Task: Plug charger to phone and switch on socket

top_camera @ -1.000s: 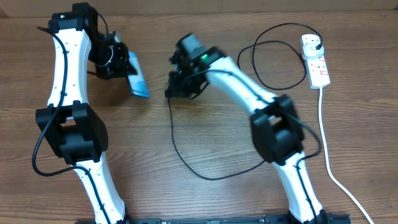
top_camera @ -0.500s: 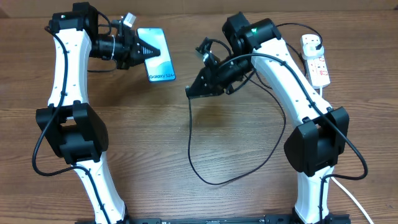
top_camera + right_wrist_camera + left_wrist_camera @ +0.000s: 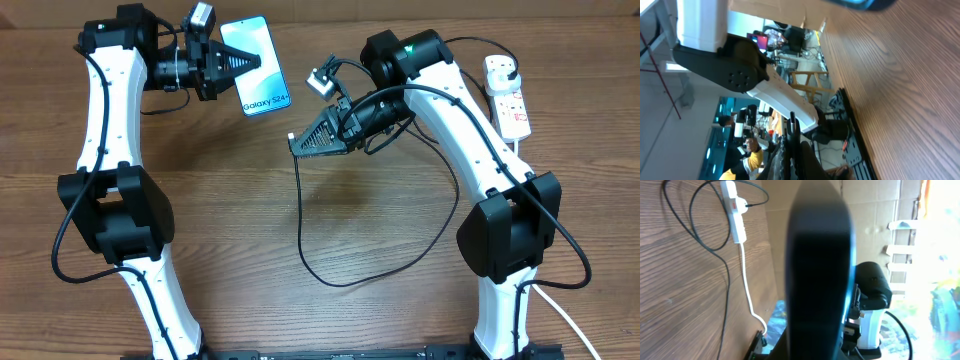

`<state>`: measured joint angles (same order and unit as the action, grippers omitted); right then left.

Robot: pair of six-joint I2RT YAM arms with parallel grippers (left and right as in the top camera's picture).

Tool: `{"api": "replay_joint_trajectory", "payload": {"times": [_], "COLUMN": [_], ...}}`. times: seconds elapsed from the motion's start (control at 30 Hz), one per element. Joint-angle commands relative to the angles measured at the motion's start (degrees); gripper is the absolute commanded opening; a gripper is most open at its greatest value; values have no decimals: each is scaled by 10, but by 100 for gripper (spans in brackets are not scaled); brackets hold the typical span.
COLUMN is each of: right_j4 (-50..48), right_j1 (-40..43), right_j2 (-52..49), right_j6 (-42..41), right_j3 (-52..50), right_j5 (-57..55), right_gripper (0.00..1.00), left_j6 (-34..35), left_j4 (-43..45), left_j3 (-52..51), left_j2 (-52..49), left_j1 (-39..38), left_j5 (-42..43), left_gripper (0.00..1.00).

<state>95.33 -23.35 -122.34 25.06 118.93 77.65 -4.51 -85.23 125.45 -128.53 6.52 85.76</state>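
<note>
Both grippers were shut. Your left gripper (image 3: pixel 240 66) clamped the phone (image 3: pixel 258 82) aloft just left of centre, its bottom edge turned toward the right gripper (image 3: pixel 300 143). That one pinched the charger (image 3: pixel 299 215) near its tip, likely to line up the port. The socket (image 3: pixel 510 100) lay far right, well apart.

The phone (image 3: pixel 255 67) sits in the left gripper (image 3: pixel 243 63), far side, left of centre. To its right and nearer, the right gripper (image 3: pixel 297 143) holds the charger (image 3: pixel 300 225) tip. Its cable loops on the table (image 3: pixel 230 260) between the arms, then runs back to the socket (image 3: pixel 510 105), far right.
</note>
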Motion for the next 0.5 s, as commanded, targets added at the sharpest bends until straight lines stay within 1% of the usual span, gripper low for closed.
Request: {"api": "replay_joint_trajectory", "payload": {"times": [0.0, 0.1, 0.27, 0.47], "right_j4": [-8, -29, -95, -151], "right_j1": [-8, -14, -14, -14], "right_j2": [19, 19, 19, 19], "right_j6": [17, -17, -120, -187], "right_j3": [4, 4, 4, 4], "right_j5": [37, 34, 13, 12], "right_gripper": [4, 4, 4, 4], "left_j6": [5, 9, 9, 9], "left_j4": [-2, -3, 1, 0], "left_j3": [10, 10, 10, 10], "left_j2": [9, 9, 9, 9], "left_j1": [-4, -15, -28, -28], "left_j5": [49, 49, 49, 47], "left_gripper": [4, 4, 4, 4]}}
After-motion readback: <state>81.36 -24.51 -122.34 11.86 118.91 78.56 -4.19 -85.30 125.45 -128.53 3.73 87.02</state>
